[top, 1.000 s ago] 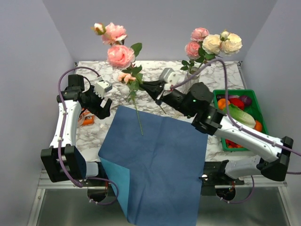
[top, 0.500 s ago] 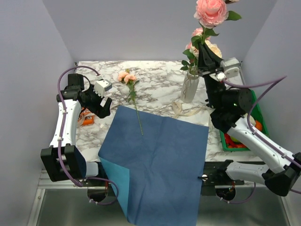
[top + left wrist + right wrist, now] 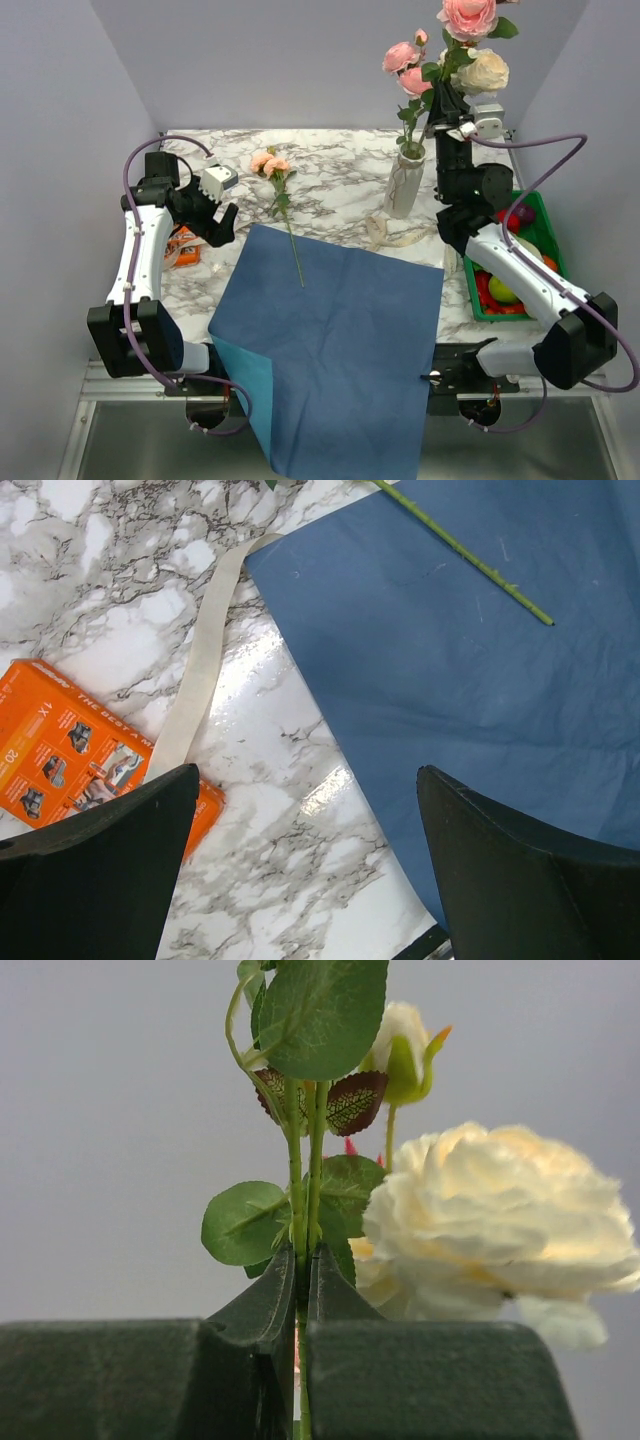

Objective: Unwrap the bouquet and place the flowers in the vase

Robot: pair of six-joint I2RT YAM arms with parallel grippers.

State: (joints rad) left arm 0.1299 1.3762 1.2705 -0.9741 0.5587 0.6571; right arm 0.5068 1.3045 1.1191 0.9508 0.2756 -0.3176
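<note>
Holding high at the back right, the right gripper point(image 3: 445, 95) points upward just beside the tall off-white ceramic vase point(image 3: 404, 188). Its jaws are almost closed, pinching the thin green stem point(image 3: 303, 1200) of a large pink artificial rose point(image 3: 468, 15). Whether the stem's lower end reaches the vase mouth cannot be told.

A smaller pink rose point(image 3: 402, 55) and a cream rose point(image 3: 484, 70) stand in the vase.

A small peach rose point(image 3: 270, 162) lies on the white marble table point(image 3: 340, 170), its stem end resting on the flat blue paper sheet point(image 3: 330, 340).

The left gripper point(image 3: 305, 880) hovers with jaws spread wide and empty over the paper's edge, near a beige ribbon strip point(image 3: 205, 660) and an orange printed packet point(image 3: 60, 745).
</note>
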